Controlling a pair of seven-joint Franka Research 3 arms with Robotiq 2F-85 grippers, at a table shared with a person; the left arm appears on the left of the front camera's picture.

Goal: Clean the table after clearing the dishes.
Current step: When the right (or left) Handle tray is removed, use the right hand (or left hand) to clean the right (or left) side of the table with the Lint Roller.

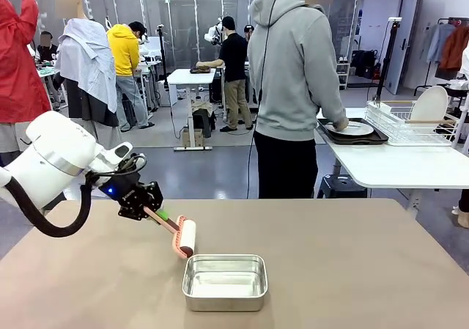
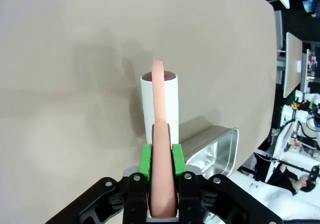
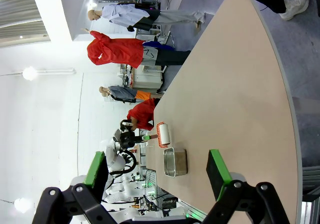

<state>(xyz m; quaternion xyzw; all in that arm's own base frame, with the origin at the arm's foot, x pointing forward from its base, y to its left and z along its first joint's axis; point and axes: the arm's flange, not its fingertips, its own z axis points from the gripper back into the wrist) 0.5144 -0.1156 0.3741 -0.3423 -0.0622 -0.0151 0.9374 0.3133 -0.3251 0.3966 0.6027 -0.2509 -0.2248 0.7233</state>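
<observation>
The brown-taupe table (image 1: 352, 270) carries a steel pan (image 1: 224, 281) near its front middle. My left gripper (image 1: 155, 212) is shut on the pink handle of a lint roller (image 1: 187, 237), whose white roll is held a little above the tabletop just left of the pan. In the left wrist view the green pads (image 2: 145, 159) clamp the handle, and the roll (image 2: 159, 102) is ahead, above the table. My right gripper (image 3: 156, 168) hangs open above the table with nothing between its fingers. A white plate (image 1: 354, 129) sits on a dark tray (image 1: 370, 138) on the white side table, under the person's hand.
A person in a grey hoodie (image 1: 293, 72) stands at the far edge, turned toward the white table (image 1: 396, 164) with a wire dish rack (image 1: 410, 124) holding another plate. The pan (image 2: 212, 146) lies close to the right of the roller.
</observation>
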